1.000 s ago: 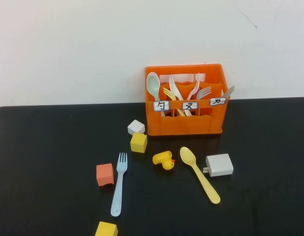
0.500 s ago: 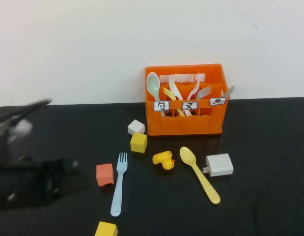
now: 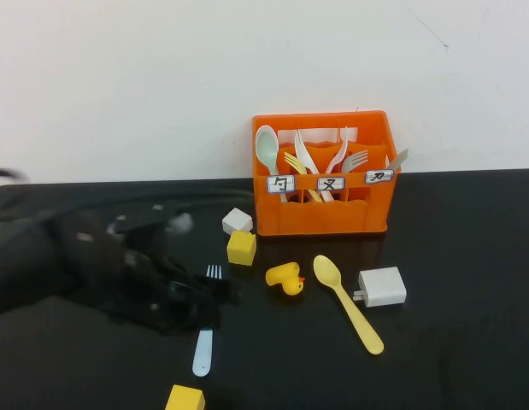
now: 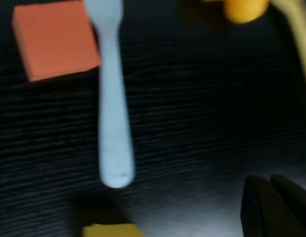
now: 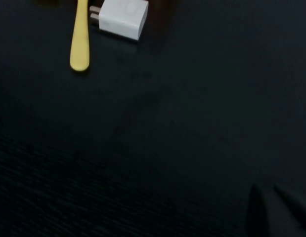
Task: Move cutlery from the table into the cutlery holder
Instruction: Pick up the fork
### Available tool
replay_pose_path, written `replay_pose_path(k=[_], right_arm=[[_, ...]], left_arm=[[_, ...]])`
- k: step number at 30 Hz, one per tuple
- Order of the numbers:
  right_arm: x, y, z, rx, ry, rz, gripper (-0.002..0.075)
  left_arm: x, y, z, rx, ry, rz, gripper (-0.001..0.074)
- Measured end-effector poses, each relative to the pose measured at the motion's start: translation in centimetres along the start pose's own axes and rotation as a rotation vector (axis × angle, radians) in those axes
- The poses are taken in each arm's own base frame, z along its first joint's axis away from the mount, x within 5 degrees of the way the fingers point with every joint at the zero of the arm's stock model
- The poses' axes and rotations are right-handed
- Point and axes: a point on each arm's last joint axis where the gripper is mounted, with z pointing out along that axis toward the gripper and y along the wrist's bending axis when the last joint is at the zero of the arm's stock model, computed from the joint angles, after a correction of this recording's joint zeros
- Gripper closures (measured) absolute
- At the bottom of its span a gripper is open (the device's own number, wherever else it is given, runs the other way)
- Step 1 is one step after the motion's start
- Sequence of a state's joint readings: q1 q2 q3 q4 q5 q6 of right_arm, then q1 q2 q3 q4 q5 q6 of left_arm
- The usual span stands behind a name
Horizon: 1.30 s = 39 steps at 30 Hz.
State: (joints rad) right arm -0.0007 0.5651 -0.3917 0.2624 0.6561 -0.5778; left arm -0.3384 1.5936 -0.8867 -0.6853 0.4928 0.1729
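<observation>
The pale blue fork (image 3: 202, 357) lies on the black table (image 3: 461, 239), its middle covered by my blurred left arm. My left gripper (image 3: 220, 292) hovers over it, shut and holding nothing. In the left wrist view the fork (image 4: 113, 123) lies free, apart from the shut gripper (image 4: 271, 207). To the right, by the charger, lies the yellow spoon (image 3: 349, 307), whose handle also shows in the right wrist view (image 5: 79, 39). The orange cutlery holder (image 3: 324, 218) stands at the back with several utensils in it. My right gripper (image 5: 279, 212) is shut over bare table, out of the high view.
A yellow duck (image 3: 285, 278) sits between fork and spoon. A white charger block (image 3: 382, 286) lies beside the spoon. Yellow cubes (image 3: 241, 247) (image 3: 185, 399) and a white cube (image 3: 237, 220) surround the fork. An orange cube (image 4: 56, 39) lies next to the fork's head.
My left arm has swept in from the left edge to over the fork, hiding the orange cube in the high view. Fork, spoon and the other objects have not moved.
</observation>
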Motion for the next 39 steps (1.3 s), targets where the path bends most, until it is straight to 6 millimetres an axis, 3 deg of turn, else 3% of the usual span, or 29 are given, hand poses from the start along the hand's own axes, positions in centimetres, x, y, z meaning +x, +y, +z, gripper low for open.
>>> replay_pose_path(k=[7, 14, 17, 24, 32, 39], right_arm=[[-0.1, 0.0, 0.0, 0.003, -0.011, -0.004, 0.0728], [-0.2, 0.1, 0.0, -0.006, -0.018, 0.008, 0.0728], [-0.2, 0.1, 0.0, -0.006, -0.018, 0.009, 0.0728], [-0.2, 0.0, 0.0, -0.003, -0.024, 0.010, 0.0728], [-0.2, 0.0, 0.0, -0.003, -0.025, 0.008, 0.0728], [-0.2, 0.0, 0.0, -0.003, -0.025, 0.008, 0.0728]], left_arm=[[-0.7, -0.5, 4.2, -0.267, 0.058, 0.050, 0.0718], [-3.4, -0.3, 6.0, -0.432, 0.034, 0.079, 0.0493], [-4.3, -0.8, 6.7, -0.434, 0.039, 0.093, 0.0452], [-5.5, -1.5, 8.0, -0.408, 0.041, 0.095, 0.0438], [-4.6, -0.1, 10.9, -0.445, 0.124, 0.119, 0.0435], [-4.2, 0.4, 11.8, -0.467, 0.154, 0.132, 0.0435]])
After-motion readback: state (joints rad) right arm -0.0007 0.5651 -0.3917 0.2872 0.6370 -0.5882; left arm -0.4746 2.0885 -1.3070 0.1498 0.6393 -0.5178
